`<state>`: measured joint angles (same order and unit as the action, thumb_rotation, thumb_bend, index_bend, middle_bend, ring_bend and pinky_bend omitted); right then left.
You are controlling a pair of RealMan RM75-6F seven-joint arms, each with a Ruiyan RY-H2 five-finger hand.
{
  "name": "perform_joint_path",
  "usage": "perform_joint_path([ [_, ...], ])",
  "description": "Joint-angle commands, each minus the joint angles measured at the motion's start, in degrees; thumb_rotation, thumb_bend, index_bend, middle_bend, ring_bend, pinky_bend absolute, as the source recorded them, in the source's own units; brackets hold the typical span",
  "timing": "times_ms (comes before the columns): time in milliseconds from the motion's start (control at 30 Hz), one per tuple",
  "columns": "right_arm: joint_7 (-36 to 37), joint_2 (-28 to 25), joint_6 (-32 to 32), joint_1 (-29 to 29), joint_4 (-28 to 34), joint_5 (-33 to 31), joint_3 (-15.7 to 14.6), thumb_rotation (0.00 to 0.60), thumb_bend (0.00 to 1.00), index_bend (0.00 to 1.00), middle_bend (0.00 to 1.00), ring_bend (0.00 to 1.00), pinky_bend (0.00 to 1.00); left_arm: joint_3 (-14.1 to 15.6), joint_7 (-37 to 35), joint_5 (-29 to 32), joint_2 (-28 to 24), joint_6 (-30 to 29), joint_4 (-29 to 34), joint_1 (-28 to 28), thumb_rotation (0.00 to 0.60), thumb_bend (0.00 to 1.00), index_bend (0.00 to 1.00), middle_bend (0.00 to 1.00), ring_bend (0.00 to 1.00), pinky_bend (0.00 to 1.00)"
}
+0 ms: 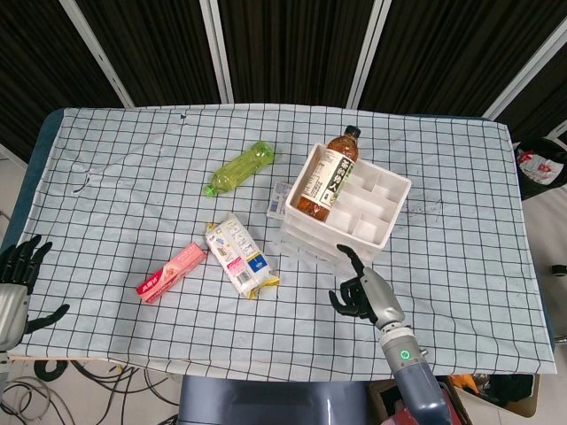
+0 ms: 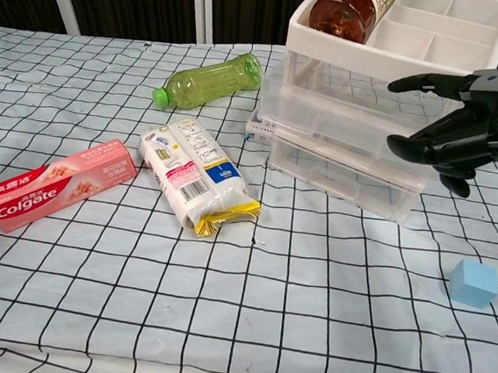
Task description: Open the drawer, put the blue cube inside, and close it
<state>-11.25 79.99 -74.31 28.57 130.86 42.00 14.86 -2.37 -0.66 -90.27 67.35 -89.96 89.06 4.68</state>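
Green bottle, toothpaste (image 2: 58,183) and packet (image 2: 199,175) left of drawers (image 2: 346,143); right hand (image 2: 463,119) released in front, left hand (image 1: 16,282) spread.

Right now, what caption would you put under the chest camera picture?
Right hand reaches at the clear drawer unit; blue cube waits on the checked cloth.

Right hand (image 2: 465,137): black, raised just in front of the drawer unit (image 2: 351,135), used here only as landmark. Fingers curled toward the unit's front, index finger held above the thumb and pointing at the unit; contact with the drawer front cannot be told. Nothing seen in its grasp. Grey forearm runs back from the unit to the near table edge.

Left hand (image 1: 16,270): far left of the unit, off the table corner, fingers spread, holding nothing.
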Motion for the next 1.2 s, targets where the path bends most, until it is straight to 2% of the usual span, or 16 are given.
perform_joint_path([
  [33,0.42,-0.45,0.31,-0.34,0.25,0.67,-0.47,0.600,0.35,0.00,0.84,0.85,0.77,0.02,0.01,-0.02,0.00,-0.01,-0.03,0.00,0.600,0.02,0.00,0.00,0.00,0.00],
  [300,2.22,-2.55,0.40,-2.37,2.29,5.42,-2.59,0.600,0.35,0.00,0.84,0.85,0.77,0.07,0.03,-0.07,0.06,0.07,-0.09,0.03,0.600,0.02,0.00,0.00,0.00,0.00],
  [500,5.18,-6.71,0.28,-5.00,4.13,11.75,-3.87,0.600,0.35,0.00,0.84,0.85,0.77,0.11,0.10,-0.08,0.09,0.09,-0.09,0.03,0.600,0.02,0.00,0.00,0.00,0.00],
  [667,11.23,-12.49,0.40,-8.47,4.13,18.90,-4.82,0.600,0.35,0.00,0.84,0.85,0.77,0.11,0.15,-0.17,0.11,-0.03,-0.08,0.00,0.600,0.02,0.00,0.00,0.00,0.00],
  [800,15.29,-18.56,-0.75,-11.52,4.13,23.53,-5.31,0.600,0.28,0.01,0.84,0.85,0.77,0.13,0.17,-0.27,0.14,-0.18,-0.06,-0.04,0.600,0.02,0.00,0.00,0.00,0.00],
  [867,14.67,-22.25,-2.74,-13.16,3.24,23.96,-5.44,0.600,0.25,0.04,0.84,0.85,0.77,0.14,0.19,-0.40,0.14,-0.33,-0.06,-0.07,0.600,0.02,0.00,0.00,0.00,0.00],
  [967,16.11,-25.89,-2.40,-14.61,-0.58,23.40,-6.08,0.600,0.23,0.11,0.84,0.85,0.77,0.19,0.30,-0.51,0.21,-0.35,-0.12,-0.07,0.600,0.02,0.00,0.00,0.00,0.00],
  [1200,13.65,-25.26,0.56,-14.84,-7.67,20.65,-8.56,0.600,0.20,0.14,0.86,0.86,0.78,0.31,0.98,-0.78,0.49,-0.24,-0.07,0.04,0.600,0.02,0.00,0.00,0.00,0.00],
])
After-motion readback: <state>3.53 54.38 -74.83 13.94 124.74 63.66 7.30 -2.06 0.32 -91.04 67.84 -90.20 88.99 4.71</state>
